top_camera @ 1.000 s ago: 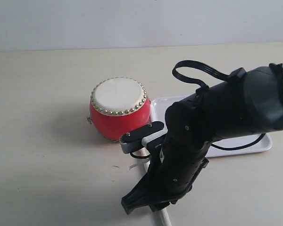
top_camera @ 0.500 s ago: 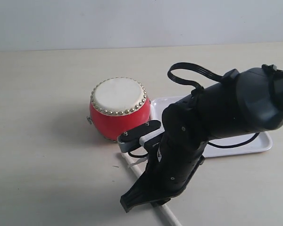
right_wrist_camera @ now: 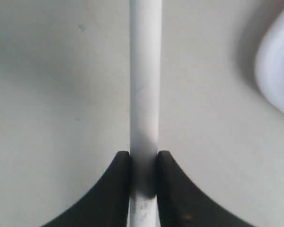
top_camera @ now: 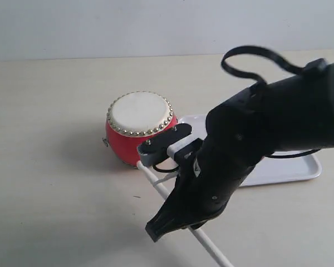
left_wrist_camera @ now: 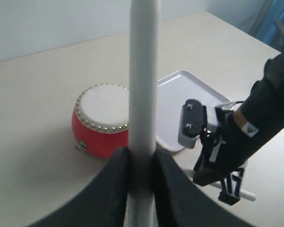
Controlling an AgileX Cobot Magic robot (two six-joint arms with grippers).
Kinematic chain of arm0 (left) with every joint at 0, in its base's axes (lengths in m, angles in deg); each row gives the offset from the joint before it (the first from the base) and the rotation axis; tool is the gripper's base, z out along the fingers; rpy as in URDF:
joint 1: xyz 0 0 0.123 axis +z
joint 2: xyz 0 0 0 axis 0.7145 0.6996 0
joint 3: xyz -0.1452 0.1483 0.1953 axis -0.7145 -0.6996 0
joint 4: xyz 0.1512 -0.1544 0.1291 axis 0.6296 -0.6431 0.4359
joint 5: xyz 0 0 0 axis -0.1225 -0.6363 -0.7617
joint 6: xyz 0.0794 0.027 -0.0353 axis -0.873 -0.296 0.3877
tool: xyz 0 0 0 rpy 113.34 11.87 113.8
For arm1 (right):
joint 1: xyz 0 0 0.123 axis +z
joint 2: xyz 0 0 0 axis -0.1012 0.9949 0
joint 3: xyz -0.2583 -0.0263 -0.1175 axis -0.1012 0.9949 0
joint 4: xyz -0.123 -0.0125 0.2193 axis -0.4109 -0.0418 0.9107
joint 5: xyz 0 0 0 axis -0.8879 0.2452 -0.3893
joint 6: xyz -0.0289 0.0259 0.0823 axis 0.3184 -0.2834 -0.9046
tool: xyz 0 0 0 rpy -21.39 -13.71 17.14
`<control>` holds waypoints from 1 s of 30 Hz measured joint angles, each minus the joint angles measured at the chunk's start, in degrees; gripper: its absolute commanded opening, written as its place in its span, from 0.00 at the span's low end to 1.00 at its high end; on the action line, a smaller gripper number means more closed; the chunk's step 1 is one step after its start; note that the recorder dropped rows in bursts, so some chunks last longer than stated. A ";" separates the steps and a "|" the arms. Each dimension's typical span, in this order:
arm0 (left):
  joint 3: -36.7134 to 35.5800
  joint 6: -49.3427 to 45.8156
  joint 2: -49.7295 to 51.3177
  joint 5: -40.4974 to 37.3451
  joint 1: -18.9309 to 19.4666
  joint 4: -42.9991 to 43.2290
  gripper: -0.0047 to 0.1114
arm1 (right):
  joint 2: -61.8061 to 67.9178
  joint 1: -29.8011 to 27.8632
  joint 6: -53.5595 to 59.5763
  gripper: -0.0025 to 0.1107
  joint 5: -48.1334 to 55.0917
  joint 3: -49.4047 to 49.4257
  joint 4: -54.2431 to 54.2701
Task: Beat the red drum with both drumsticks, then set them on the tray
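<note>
The red drum (top_camera: 140,131) stands upright on the table, cream skin facing up; the left wrist view shows the drum (left_wrist_camera: 102,122) too. The white tray (top_camera: 292,169) lies right of it, partly behind the right arm. My right gripper (top_camera: 175,214) is shut on one pale drumstick (top_camera: 155,181), which slants low over the table, its tip near the drum's foot. The same drumstick (right_wrist_camera: 145,71) runs straight out from the right gripper (right_wrist_camera: 144,163). My left gripper (left_wrist_camera: 142,161), outside the exterior view, is shut on the second drumstick (left_wrist_camera: 143,71), held above and in front of the drum.
The bulky black right arm (top_camera: 256,144) with its looped cable covers the tray's near left part. A tray corner (right_wrist_camera: 279,71) shows beside the right stick. The tray (left_wrist_camera: 189,99) holds nothing that I can see. The beige table (top_camera: 50,189) stretches left of the drum.
The right arm has lifted and turned. Its drumstick has swung from nearly upright in the picture to a diagonal, the tip moving left toward the drum's base.
</note>
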 measured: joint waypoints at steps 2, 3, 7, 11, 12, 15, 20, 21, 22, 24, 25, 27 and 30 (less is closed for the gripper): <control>0.00 0.00 0.21 -0.43 0.00 0.00 0.04 | -3.25 0.00 0.14 0.02 1.99 -0.16 -0.89; 0.00 0.00 0.62 -0.92 0.00 0.00 0.04 | -5.02 0.00 0.25 0.02 2.98 -0.27 -1.60; 0.00 0.00 3.68 -3.99 0.00 0.24 0.04 | -11.69 0.00 0.23 0.02 5.60 -1.47 -4.67; 1.37 -0.59 11.08 -9.79 0.00 2.39 0.04 | -17.14 0.00 0.23 0.02 7.79 -3.97 -8.66; 2.35 -1.01 13.35 -11.73 0.00 3.17 0.04 | -18.20 0.00 0.23 0.02 8.36 -4.83 -9.49; 6.34 -3.79 19.75 -16.80 0.40 5.03 0.04 | -19.96 0.00 0.13 0.02 10.83 -7.35 -13.70; 12.94 -12.44 29.07 -21.36 3.52 4.66 0.04 | -20.33 0.00 -2.36 0.02 15.36 -11.13 -22.29; 14.04 -14.81 30.88 -21.48 4.49 3.92 0.04 | -20.38 0.00 -2.66 0.02 15.82 -11.58 -23.27; 14.98 -17.20 32.65 -21.48 5.54 2.71 0.04 | -20.38 0.00 -2.99 0.02 16.01 -11.71 -24.34; 16.29 -21.07 36.07 -21.48 7.84 0.61 0.04 | -20.38 0.00 -3.26 0.02 16.37 -11.85 -25.37; 16.61 -22.62 37.73 -21.48 9.06 -0.20 0.04 | -20.38 0.00 -3.38 0.02 16.64 -11.85 -25.84; 16.70 -24.50 40.54 -20.63 11.40 -0.86 0.04 | -19.80 0.00 -3.55 0.02 17.22 -11.85 -27.38; 16.74 -27.04 43.99 -17.04 14.90 -1.16 0.04 | -18.03 0.00 -4.97 0.02 17.70 -11.85 -31.57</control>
